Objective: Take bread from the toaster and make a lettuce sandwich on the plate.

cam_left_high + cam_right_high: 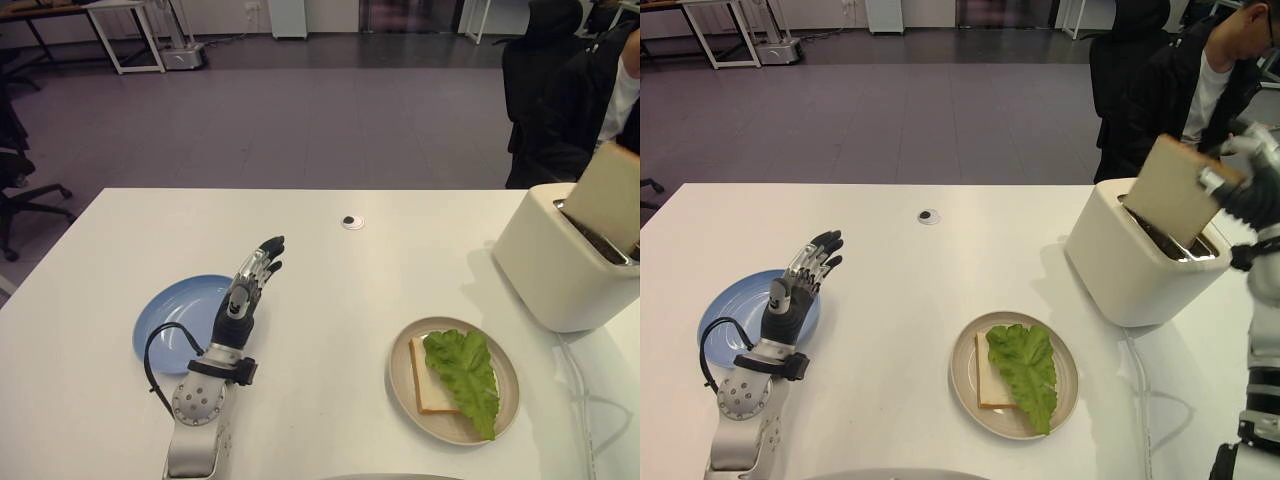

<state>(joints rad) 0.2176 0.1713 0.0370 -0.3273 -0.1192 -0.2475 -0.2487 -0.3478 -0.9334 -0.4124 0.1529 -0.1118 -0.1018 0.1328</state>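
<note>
Right eye view: right hand (1250, 172) pinching bread slice (1175, 190), upright, top tipped right, base in toaster (1120, 275); left hand (790, 300) spread.

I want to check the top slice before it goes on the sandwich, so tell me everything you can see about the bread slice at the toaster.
The bread slice is flat and squarish, with a pale tan face and a slightly darker crust along its edges. It looks lightly toasted. It is raised and tilted, one corner uppermost, with its lower part down at the slot of the white toaster. The right hand grips its upper right edge. Nothing else but the toaster touches it.
</note>
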